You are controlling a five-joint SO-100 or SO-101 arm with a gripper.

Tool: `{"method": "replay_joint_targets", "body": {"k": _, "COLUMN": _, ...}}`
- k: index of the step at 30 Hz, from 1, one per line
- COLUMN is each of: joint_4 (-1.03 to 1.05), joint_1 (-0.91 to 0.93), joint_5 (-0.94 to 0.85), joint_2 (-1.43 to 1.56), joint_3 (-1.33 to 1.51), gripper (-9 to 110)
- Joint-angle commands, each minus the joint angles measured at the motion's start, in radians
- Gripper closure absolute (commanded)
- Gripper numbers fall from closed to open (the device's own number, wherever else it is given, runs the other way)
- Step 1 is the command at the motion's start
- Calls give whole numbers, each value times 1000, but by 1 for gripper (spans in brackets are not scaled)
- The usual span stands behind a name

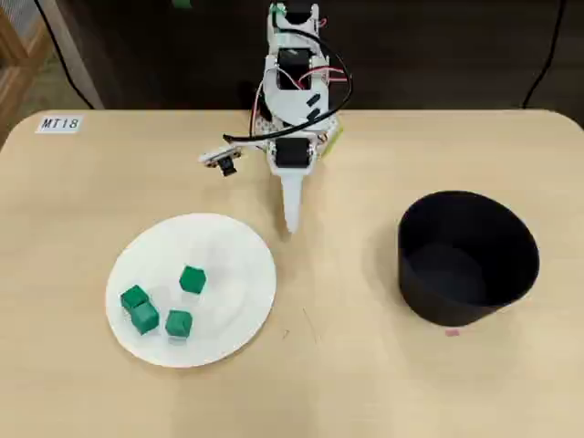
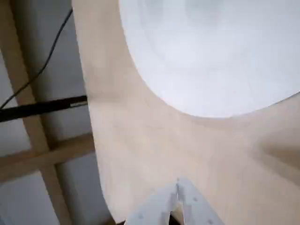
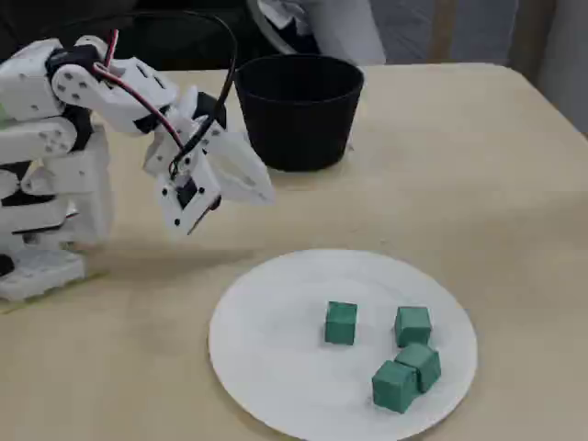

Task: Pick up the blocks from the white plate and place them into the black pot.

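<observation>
Several small green blocks (image 1: pixel 192 279) (image 3: pixel 341 323) lie on the white plate (image 1: pixel 228 265) (image 3: pixel 276 322), in its left half in the overhead view; two of them touch. The black pot (image 1: pixel 456 315) (image 3: pixel 299 129) stands upright to the right in the overhead view, and I see nothing inside it. My gripper (image 1: pixel 292 222) (image 3: pixel 265 193) hovers above the table just beyond the plate's far rim, between plate and pot, shut and holding nothing. In the wrist view the plate (image 2: pixel 211 56) fills the upper right with no blocks showing, and the closed gripper (image 2: pixel 178 183) enters from the bottom.
The arm's white base (image 1: pixel 294 109) (image 3: pixel 41 230) stands at the table's far edge in the overhead view. A label reading MT18 (image 1: pixel 60 123) sits at the far left corner. Bare table (image 1: pixel 347 301) lies between plate and pot.
</observation>
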Motion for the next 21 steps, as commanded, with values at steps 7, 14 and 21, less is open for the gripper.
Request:
{"method": "replay_joint_targets", "body": {"k": 7, "joint_4": -77, "joint_1": 114, "joint_5": 75, "joint_2": 6, "joint_3": -15, "gripper": 104}}
{"method": "replay_joint_targets", "body": {"k": 14, "joint_4": 12, "joint_1": 141, "joint_5": 38, "joint_2": 5, "joint_3": -156, "gripper": 104}}
{"method": "replay_joint_targets", "body": {"k": 21, "joint_4": 147, "joint_1": 213, "joint_5": -78, "joint_2": -411, "joint_3": -643, "gripper": 104}}
